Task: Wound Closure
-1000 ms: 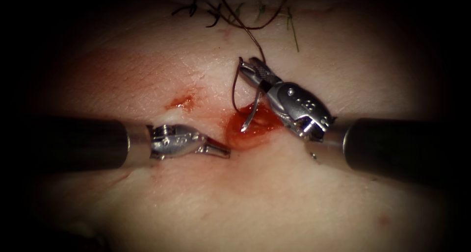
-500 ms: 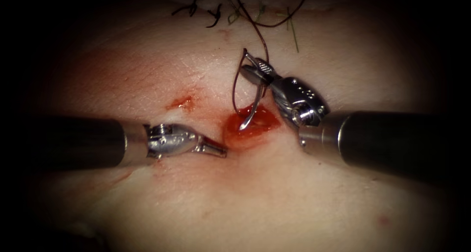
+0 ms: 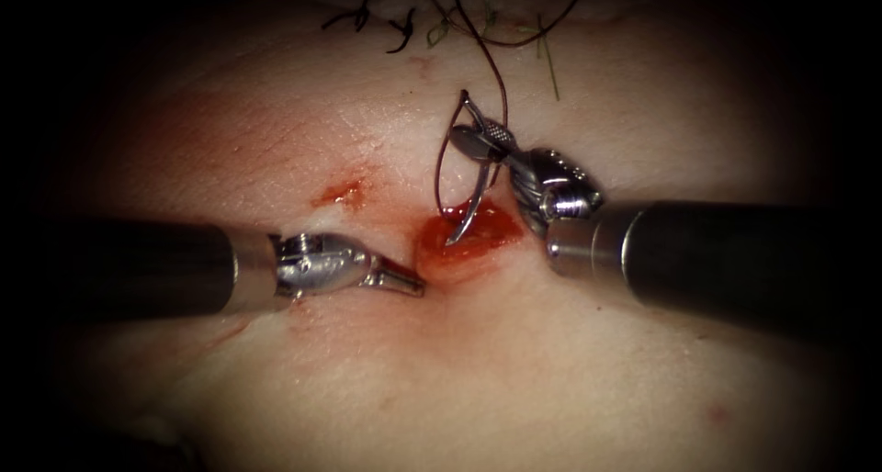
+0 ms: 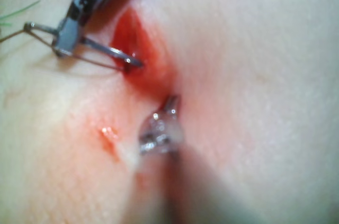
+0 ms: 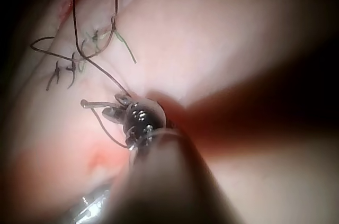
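Endoscope view: we see the right tool (image 3: 480,138) clamping the needle (image 3: 470,207) near its tail, tip at the cut (image 3: 464,235); the left tool (image 3: 404,280), jaws together, presses the tissue (image 3: 276,141) left of the cut; cut thread ends (image 3: 386,22) lie far above.

Two dark shafts with silver collars carry shiny steel wristed end effectors, left (image 3: 397,278) and right (image 3: 480,140).

Polished metal and dark thread against moist, pale tissue.

The right pincer (image 3: 478,134) and the left pincer (image 3: 404,281) were bright, glossy metal, their wrist housings catching highlights, and one jaw of the right pincer showed a finely cross-hatched grip face; both shafts behind them looked matt black. The needle (image 3: 469,209) was smooth, shiny steel. The thread (image 3: 491,68) looked dark, thin and dull, as did the short cut ends of thread (image 3: 401,29). The tissue (image 3: 514,362) looked soft, pale and faintly creased with a damp sheen, and the red fluid (image 3: 482,229) in the cut (image 3: 459,247) was wet and glistening.
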Robot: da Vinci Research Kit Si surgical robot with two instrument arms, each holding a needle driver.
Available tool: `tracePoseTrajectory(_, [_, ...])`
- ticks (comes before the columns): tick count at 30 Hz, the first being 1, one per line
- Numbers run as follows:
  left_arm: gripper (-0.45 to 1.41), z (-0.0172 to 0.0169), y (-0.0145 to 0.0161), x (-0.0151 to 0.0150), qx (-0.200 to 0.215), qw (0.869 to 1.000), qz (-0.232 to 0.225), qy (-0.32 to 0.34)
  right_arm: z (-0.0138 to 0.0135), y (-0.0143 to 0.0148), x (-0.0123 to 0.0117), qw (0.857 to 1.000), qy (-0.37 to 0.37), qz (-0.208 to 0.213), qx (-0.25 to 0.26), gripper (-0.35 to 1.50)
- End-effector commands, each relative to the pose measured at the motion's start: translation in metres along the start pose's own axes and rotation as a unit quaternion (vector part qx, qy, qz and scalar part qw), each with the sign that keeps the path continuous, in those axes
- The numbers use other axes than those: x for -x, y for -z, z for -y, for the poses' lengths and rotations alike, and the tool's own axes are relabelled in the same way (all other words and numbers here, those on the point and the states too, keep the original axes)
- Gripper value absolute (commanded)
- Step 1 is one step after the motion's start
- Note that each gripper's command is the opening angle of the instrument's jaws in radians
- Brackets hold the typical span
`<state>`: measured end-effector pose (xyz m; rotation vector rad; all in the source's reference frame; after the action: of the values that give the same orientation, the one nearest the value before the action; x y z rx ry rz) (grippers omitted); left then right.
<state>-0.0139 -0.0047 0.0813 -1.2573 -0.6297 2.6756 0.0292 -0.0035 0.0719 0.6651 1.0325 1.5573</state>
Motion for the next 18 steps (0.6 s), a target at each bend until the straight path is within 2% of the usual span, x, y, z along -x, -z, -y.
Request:
tracePoseTrajectory(1, [0.17, -0.0002, -0.0009, 0.0003, 0.001, 1.0, 0.0, 0.001, -0.0001, -0.0008, 0.0007, 0.999, -0.038, 0.003, -0.002, -0.35])
tracePoseTrajectory(9, [0.17, -0.0001, -0.001, 0.0002, 0.001, 1.0, 0.0, 0.001, 0.0, -0.0008, 0.0013, 0.994, -0.111, 0.017, -0.013, -0.35])
tracePoseTrajectory(18, [0.15, -0.0002, -0.001, 0.0002, 0.001, 1.0, 0.0, 0.001, 0.0004, -0.0011, 0.002, 0.986, -0.159, 0.034, -0.028, -0.35])
